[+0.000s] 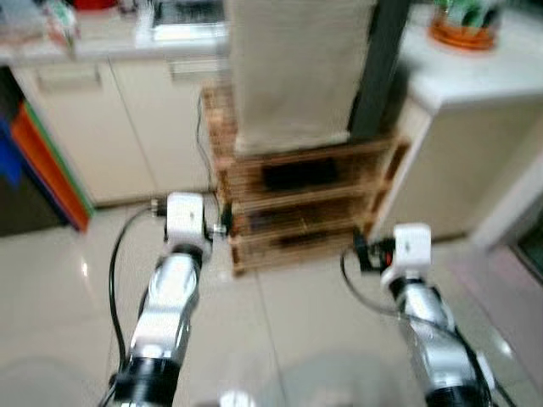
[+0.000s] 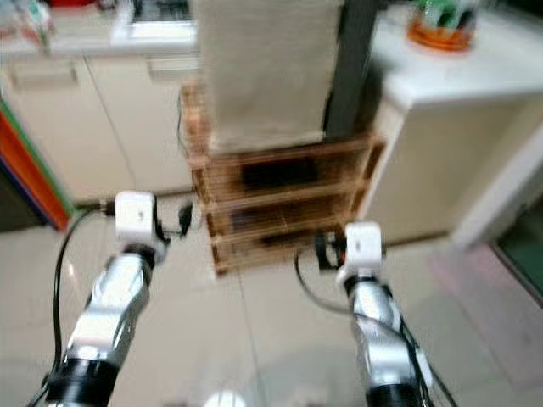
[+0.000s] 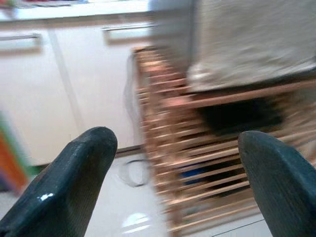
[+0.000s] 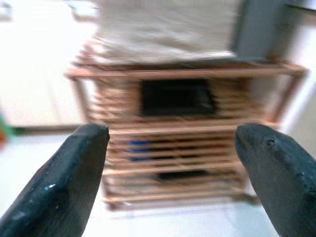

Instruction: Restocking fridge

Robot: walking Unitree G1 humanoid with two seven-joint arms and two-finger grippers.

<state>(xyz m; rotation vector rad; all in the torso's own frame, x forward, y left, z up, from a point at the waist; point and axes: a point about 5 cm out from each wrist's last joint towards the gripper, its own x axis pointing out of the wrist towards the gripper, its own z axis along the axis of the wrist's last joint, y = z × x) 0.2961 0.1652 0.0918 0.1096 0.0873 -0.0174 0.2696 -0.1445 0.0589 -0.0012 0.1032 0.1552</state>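
Both end effectors [image 3: 173,182] [image 4: 170,177] wide apart, facing wooden rack [image 1: 305,203] on tile floor [image 1: 288,331].

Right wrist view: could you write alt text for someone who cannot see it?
Blurred picture from the robot's right wrist: the right gripper, open and holding nothing, faces a slatted wooden rack standing on a pale tiled floor. A beige cloth-covered box sits on top of the rack.

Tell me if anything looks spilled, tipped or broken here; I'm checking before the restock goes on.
Nothing stands out. The wooden rack stands upright on the tiled floor with a cloth-covered block on top. Left claw and right claw are open and empty. Blur hides fine detail.
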